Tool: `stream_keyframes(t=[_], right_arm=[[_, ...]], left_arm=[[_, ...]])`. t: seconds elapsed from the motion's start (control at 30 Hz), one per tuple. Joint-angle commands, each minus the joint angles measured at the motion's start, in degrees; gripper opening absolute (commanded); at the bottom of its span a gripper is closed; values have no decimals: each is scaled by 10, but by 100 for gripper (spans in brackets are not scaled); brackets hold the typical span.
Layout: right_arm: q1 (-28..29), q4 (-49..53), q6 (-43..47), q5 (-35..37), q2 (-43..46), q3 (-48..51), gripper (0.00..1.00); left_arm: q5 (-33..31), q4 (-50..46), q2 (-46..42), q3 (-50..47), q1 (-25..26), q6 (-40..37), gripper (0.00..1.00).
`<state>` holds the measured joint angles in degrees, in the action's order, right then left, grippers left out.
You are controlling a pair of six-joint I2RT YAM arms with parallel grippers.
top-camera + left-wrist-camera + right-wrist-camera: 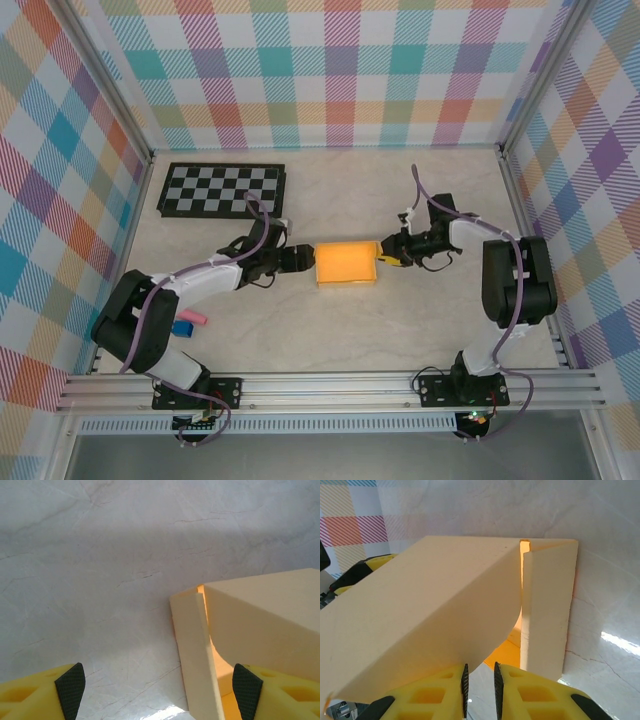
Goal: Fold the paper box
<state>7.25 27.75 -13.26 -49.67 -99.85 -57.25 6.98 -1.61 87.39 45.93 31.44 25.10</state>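
Note:
The paper box is a yellow-orange card box, partly folded, lying mid-table between the two arms. My left gripper is at its left end and stands open. In the left wrist view its pads are wide apart, and an upright side wall of the paper box stands between them close to the right pad. My right gripper is at the box's right end. Its jaws are nearly shut with a narrow empty gap. A rounded flap lies just over its left finger.
A black-and-white checkerboard panel lies at the back left. Small pink and blue pieces sit near the left arm's base. Plaid walls close in the table on three sides, and a metal rail runs along the near edge.

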Motion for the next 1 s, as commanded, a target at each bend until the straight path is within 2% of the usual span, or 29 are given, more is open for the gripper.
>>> stream_keyframes(t=[0.0,0.23,0.47,0.57,0.67,0.77,0.8,0.87,0.97], right_arm=[[5,-33,-5,8,17,21,23],[5,-47,1,28,28,41,23],[-1,-30,6,44,53,35,25],[-11,-22,5,88,76,37,24],[-28,-63,-26,140,119,71,26],[-32,-104,-19,169,168,103,36],[-32,-135,-6,173,194,125,41],[-18,-225,40,182,256,188,42],[22,-289,102,235,318,227,48]], left_arm=[[-13,15,10,-14,6,-24,80],[-22,26,28,-17,6,-28,80],[-42,3,4,-15,0,-48,83],[-49,-10,-11,-17,-9,-49,83],[-57,-26,-33,-22,-22,-33,86],[-56,-30,-76,-29,-33,-25,85],[-58,-28,-94,-31,-35,-28,86],[-56,-19,-126,-35,-39,-41,85],[-1,58,-160,-68,-39,-82,86]])
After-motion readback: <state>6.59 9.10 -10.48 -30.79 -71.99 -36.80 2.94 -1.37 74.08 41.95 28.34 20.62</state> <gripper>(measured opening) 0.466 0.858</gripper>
